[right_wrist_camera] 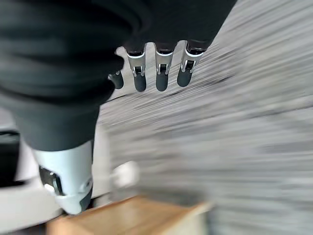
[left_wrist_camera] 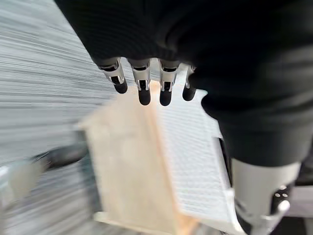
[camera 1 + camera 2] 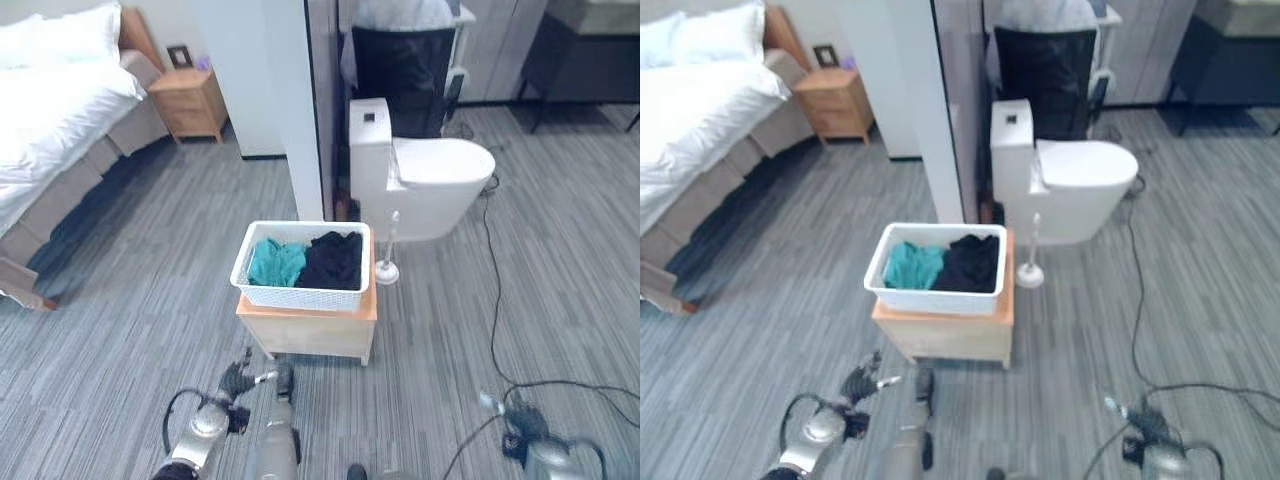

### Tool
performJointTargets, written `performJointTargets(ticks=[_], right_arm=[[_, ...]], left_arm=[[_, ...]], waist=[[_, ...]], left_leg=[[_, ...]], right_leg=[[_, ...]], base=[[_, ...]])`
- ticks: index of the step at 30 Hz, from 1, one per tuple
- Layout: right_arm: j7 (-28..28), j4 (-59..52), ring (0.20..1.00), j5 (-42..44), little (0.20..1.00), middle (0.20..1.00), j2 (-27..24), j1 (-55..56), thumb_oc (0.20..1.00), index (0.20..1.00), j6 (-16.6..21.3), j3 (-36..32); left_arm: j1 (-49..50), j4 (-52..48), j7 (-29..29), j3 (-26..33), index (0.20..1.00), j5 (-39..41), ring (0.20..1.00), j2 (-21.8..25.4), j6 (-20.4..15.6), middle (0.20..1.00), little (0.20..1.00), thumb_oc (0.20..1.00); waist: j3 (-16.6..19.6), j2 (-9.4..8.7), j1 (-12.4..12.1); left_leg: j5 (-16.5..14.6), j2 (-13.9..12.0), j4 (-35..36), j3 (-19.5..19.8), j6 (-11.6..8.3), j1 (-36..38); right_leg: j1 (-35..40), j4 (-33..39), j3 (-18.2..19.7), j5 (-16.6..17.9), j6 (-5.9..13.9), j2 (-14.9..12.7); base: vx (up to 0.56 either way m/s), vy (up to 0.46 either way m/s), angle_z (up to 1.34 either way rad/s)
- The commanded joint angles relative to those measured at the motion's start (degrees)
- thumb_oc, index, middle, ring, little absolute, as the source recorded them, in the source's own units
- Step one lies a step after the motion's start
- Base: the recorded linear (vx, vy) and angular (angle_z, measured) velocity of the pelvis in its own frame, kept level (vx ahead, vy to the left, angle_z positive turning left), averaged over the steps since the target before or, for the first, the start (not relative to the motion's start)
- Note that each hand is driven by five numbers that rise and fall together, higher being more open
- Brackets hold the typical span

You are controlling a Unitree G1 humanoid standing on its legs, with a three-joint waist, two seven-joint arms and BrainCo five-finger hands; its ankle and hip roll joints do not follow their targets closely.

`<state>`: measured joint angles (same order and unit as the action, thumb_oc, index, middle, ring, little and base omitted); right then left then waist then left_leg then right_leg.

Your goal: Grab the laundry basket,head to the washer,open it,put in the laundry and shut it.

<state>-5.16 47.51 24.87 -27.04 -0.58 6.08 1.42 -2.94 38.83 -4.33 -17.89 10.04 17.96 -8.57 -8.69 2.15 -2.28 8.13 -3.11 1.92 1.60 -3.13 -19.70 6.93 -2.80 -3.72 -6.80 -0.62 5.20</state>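
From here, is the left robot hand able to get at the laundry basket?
Probably not yet: the left robot hand hangs low, open, short of the wooden stand bearing the laundry basket. Nothing blocks the way.

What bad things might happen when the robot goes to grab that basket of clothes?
The white laundry basket sits on a small wooden stand, so a clumsy grab might tip it and spill the teal cloth and black cloth. A toilet brush stands beside it and might get knocked over. Both the left hand and right hand are open and empty.
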Motion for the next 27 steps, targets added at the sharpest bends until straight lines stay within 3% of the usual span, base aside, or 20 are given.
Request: performJointTargets(ticks=[1, 3, 5, 6, 7, 8, 12, 16, 21, 27], right_arm=[[-0.92, -1.55, 1.000, -3.00, 1.000, 1.000, 1.09, 0.88, 1.000, 1.000, 0.15, -2.03], [-0.96, -3.85, 1.000, -3.58, 1.000, 1.000, 3.24, -0.89, 1.000, 1.000, -0.19, 0.36], [-0.16, -4.67, 1.000, -5.45, 1.000, 1.000, 4.99, -1.38, 1.000, 1.000, -1.10, 3.51], [-0.11, -4.63, 1.000, -5.87, 1.000, 1.000, 5.73, -1.64, 1.000, 1.000, -1.42, 5.02], [-0.12, -4.57, 1.000, -5.86, 1.000, 1.000, 5.73, -1.68, 1.000, 1.000, -1.39, 5.11], [-0.24, -6.53, 1.000, -6.42, 1.000, 1.000, 6.32, -0.11, 1.000, 1.000, -1.77, 6.05], [-0.07, -9.65, 1.000, -8.39, 1.000, 1.000, 5.51, 2.41, 1.000, 1.000, -1.82, 5.90], [0.27, -12.49, 1.000, -9.78, 1.000, 1.000, 4.57, 4.84, 1.000, 1.000, -2.28, 4.46], [-1.57, -22.55, 1.000, -10.40, 1.000, 1.000, 3.14, 9.77, 1.000, 1.000, -1.02, -3.19], [-2.02, -33.08, 1.000, -13.23, 1.000, 1.000, 1.37, 13.15, 1.000, 1.000, -1.07, -8.76]], left_arm=[[-0.40, 3.45, -1.07, 2.03, 1.000, -6.11, 1.000, 1.40, 1.82, 1.000, 1.000, 1.000], [-0.40, 2.75, -3.18, 3.70, 1.000, -7.46, 1.000, 2.05, 2.62, 1.000, 1.000, 1.000], [1.13, 1.45, -4.60, 5.74, 1.000, -6.73, 1.000, 1.95, 2.67, 1.000, 1.000, 1.000], [2.13, -0.34, -5.94, 7.26, 1.000, -6.22, 1.000, 1.79, 2.54, 1.000, 1.000, 1.000], [2.23, -0.44, -5.93, 7.34, 1.000, -6.22, 1.000, 1.81, 2.60, 1.000, 1.000, 1.000], [2.17, -2.27, -7.78, 7.70, 1.000, -7.09, 1.000, 2.05, 2.09, 1.000, 1.000, 1.000], [4.49, -5.64, -9.63, 9.53, 1.000, -8.50, 1.000, 1.97, 1.24, 1.000, 1.000, 1.000], [8.46, -9.90, -10.62, 12.98, 1.000, -7.90, 1.000, 2.21, 1.17, 1.000, 1.000, 1.000], [17.93, -24.16, -11.15, 23.19, 1.000, -11.17, 1.000, 5.70, 0.89, 1.000, 1.000, 1.000], [16.42, -31.32, -12.08, 30.51, 1.000, -17.33, 1.000, 10.63, 2.50, 1.000, 1.000, 1.000]], waist=[[3.09, -1.96, -1.45], [1.78, -1.80, -2.24], [1.78, -2.07, -2.69], [2.11, -2.25, -2.34], [2.11, -2.15, -2.13], [1.80, -2.94, -1.62], [2.79, -4.20, -1.75], [4.00, -5.01, -2.15], [3.58, -4.52, -2.91], [3.43, -3.62, -2.78]], left_leg=[[-1.26, -3.05, -2.37, 0.81, -0.96, 9.35], [-2.96, -2.82, -2.55, -1.19, 0.75, 12.14], [-4.11, -2.30, -0.52, -3.16, 1.24, 15.41], [-4.47, -2.53, 0.92, -3.84, 0.80, 17.01], [-4.44, -2.63, 1.01, -3.66, 0.76, 17.06], [-4.96, -2.56, 1.02, -2.56, 0.46, 17.40], [-5.65, -2.64, 2.01, -2.62, 0.02, 18.84], [-5.64, -3.78, 2.53, -1.63, -0.95, 19.31], [-4.52, -5.77, 2.82, 1.53, -2.39, 18.22], [-2.89, -7.79, 2.69, 3.22, -4.29, 15.45]], right_leg=[[-3.27, -6.77, 5.79, 2.35, 9.08, -15.70], [-8.33, -16.03, 5.99, 4.85, 9.02, -16.08], [-11.01, -12.69, -0.21, 5.64, 8.87, -16.79], [-11.94, -6.41, -3.92, 7.58, 9.13, -16.85], [-11.67, -6.10, -4.15, 7.71, 9.10, -16.74], [-11.28, -2.15, -1.62, 7.87, 9.26, -15.80], [-7.91, 1.98, -1.86, 8.89, 9.13, -15.68], [-5.93, 3.00, -3.71, 8.26, 8.98, -14.97], [-5.20, 2.25, -4.73, 4.96, 7.25, -12.39], [-5.62, -0.44, -7.92, 1.97, 5.78, -10.71]], base=[[0.37, 0.345, -0.27], [0.21, 0.212, -0.63], [0.22, 0.059, -0.80], [0.16, -0.049, -0.50], [0.19, -0.112, -0.30], [0.09, -0.055, 0.18], [0.12, -0.072, 0.53], [0.11, -0.103, 0.09], [0.05, -0.128, 0.24], [-0.02, -0.091, 0.43]])
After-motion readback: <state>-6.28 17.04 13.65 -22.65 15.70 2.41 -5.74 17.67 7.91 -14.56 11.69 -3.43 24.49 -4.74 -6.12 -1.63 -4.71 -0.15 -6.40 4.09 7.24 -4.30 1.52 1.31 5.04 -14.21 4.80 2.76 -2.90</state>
